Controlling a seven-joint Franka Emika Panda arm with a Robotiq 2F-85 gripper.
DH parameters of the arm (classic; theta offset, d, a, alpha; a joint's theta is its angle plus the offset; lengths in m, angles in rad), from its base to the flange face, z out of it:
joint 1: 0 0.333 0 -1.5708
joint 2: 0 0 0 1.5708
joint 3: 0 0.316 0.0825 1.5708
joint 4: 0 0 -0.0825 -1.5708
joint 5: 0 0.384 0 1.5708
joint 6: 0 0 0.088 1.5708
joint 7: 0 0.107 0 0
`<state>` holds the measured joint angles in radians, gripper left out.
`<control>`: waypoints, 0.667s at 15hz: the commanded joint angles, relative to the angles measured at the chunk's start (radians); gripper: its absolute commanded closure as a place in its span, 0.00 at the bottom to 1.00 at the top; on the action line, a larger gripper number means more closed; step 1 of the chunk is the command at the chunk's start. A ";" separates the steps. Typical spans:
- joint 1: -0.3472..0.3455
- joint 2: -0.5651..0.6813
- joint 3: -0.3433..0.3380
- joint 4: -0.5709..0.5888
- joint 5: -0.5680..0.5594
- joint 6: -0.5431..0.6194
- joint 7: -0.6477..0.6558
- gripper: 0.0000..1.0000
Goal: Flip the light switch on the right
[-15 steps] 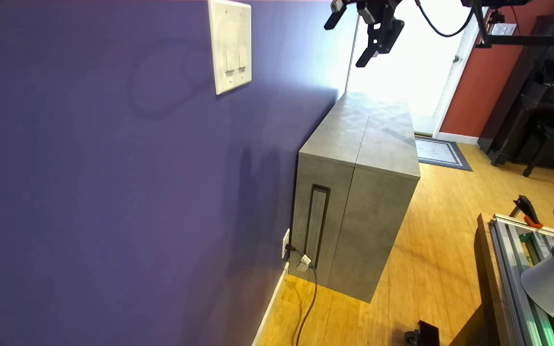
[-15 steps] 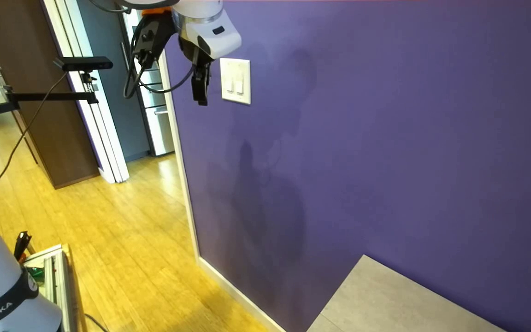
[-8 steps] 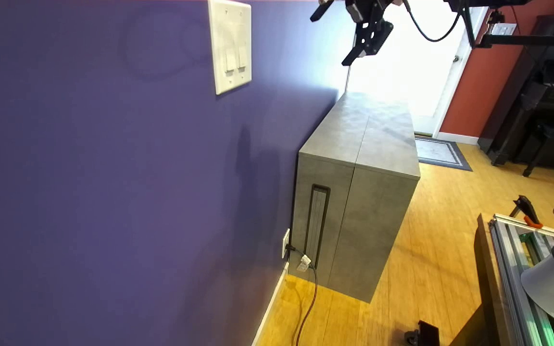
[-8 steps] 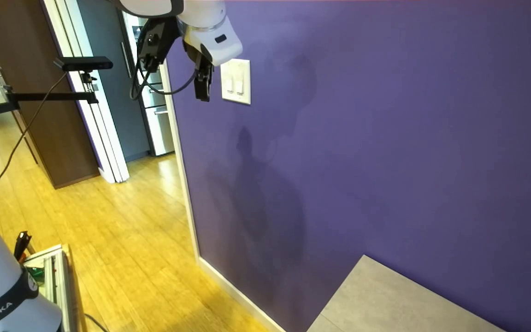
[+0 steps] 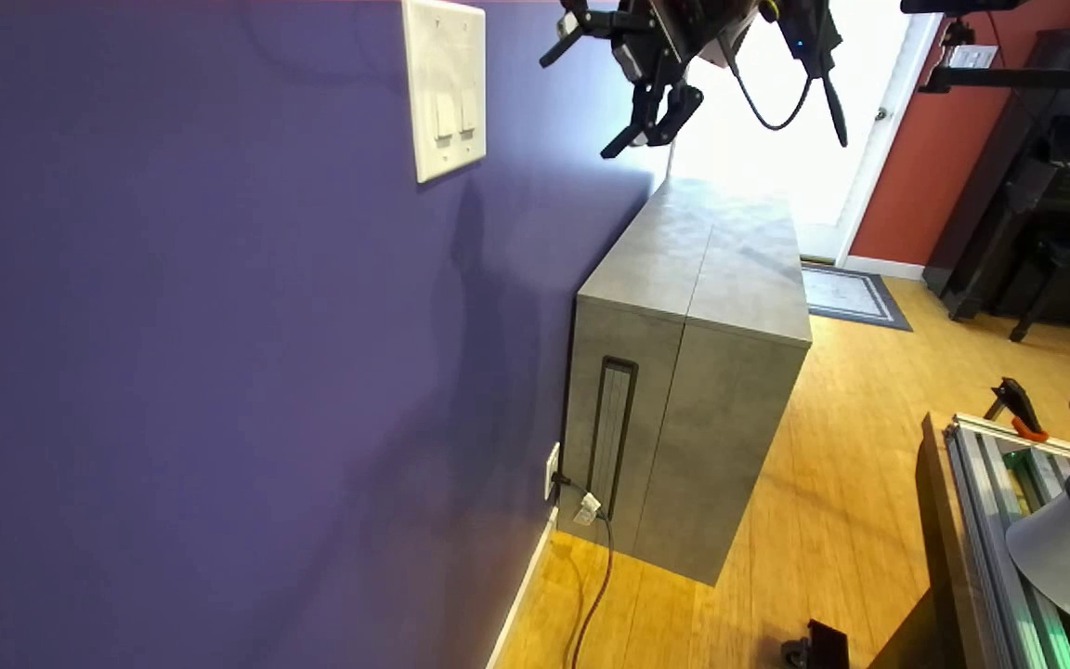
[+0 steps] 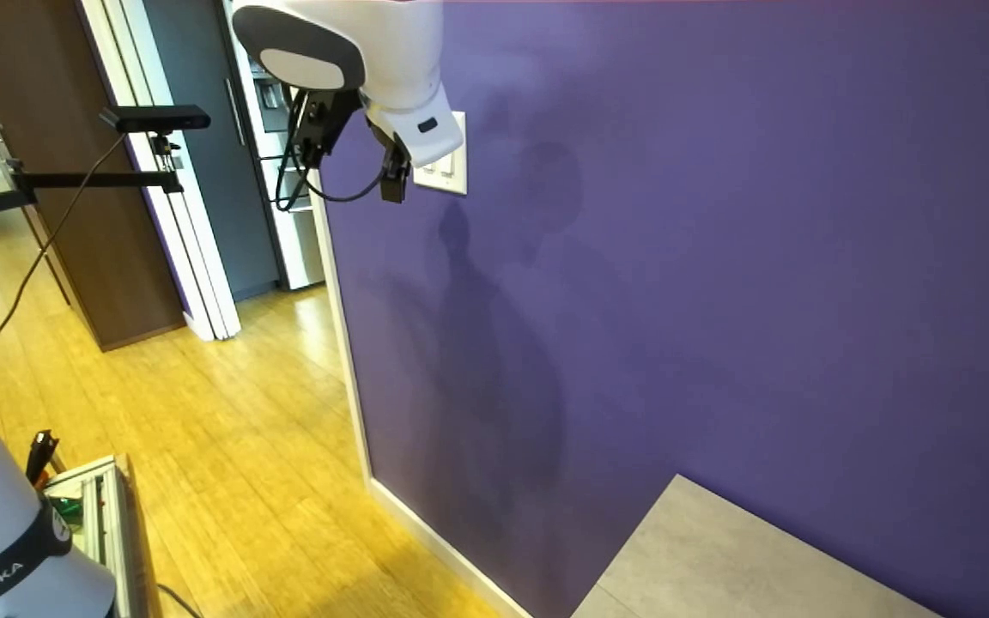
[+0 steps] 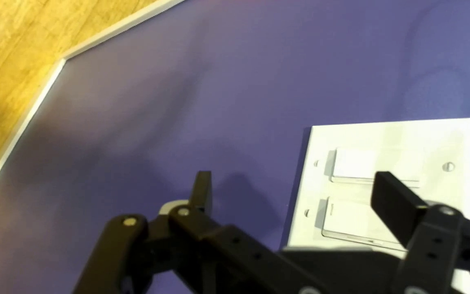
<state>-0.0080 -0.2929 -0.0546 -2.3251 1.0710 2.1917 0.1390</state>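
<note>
Hovering near right light switch [image 5: 468,110], jaws spread, purple wall [image 5: 256,344] behind.

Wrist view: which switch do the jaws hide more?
The right-hand light switch, lower in that view: the jaws hide one end. The upper switch loses only a sliver.

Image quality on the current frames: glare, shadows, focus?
In an exterior view the white door is blown out, with sheen on the purple wall near it; soft-edged shadows fall on that wall in all three views; in the wrist view the gripper looks dark and slightly soft, and the right-hand light switch, the lower one there, has little contrast with its bright plate.
</note>
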 commanded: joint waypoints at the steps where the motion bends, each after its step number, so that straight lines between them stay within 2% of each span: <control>1: -0.001 0.040 0.023 0.029 0.062 0.034 -0.019 0.00; 10: -0.001 0.104 0.033 0.103 0.060 0.071 0.001 0.00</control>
<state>-0.0083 -0.2151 -0.0344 -2.2565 1.0987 2.2428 0.1346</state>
